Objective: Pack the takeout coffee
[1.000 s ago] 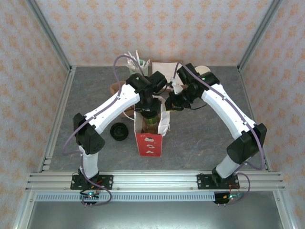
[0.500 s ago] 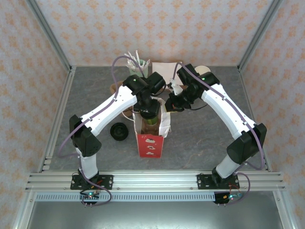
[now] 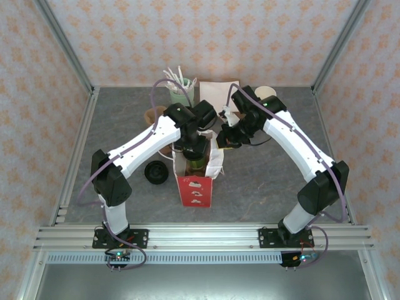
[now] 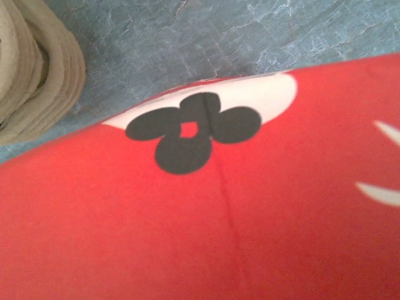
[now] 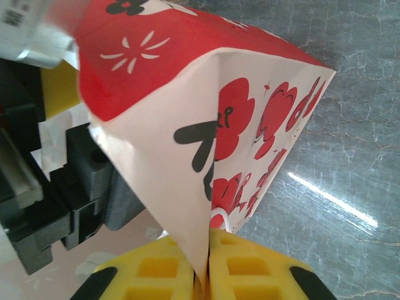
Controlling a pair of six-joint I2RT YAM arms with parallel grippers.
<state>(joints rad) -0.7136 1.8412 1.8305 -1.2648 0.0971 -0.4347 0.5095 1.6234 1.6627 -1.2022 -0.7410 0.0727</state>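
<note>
Packing step in hand, by the look of it. Small dark olive-green paper cup (image 3: pixel 196 164) down inside the open mouth of an upright red paper bag (image 3: pixel 195 187), directly beneath the left gripper (image 3: pixel 191 149). Cannot tell from above: fingers clasped round the cup, or spread clear of it (own wrist view pressed too close to the bag's red wall to help). Right gripper (image 5: pixel 205 278) pinched tight on the bag's white-lined top edge, yellow pads (image 5: pixel 156 269) squeezed together on the paper, drawing the mouth open from the right.

To do it well:
- Hold that pinch firm and level, to leave the mouth wide.
- Bring the cup straight down and upright, with only a lid there to forgive a tilt.
- Seat it flat on the bag's floor before letting go.
- Lift out vertically, clear of the paper wall.
- Probably best to release the bag's edge last, or risk tipping the whole bag.

Lettering: bold black strokes (image 5: pixel 206 140) on the bag's folded side, cut by the crease and not readable as a word. Black four-petal flower print (image 4: pixel 194 128) on a white patch, and thin white burst marks on the red. White tag (image 5: pixel 19 19) with fine print at a corner of the right wrist view, too small to read. No brand name made out anywhere.
</note>
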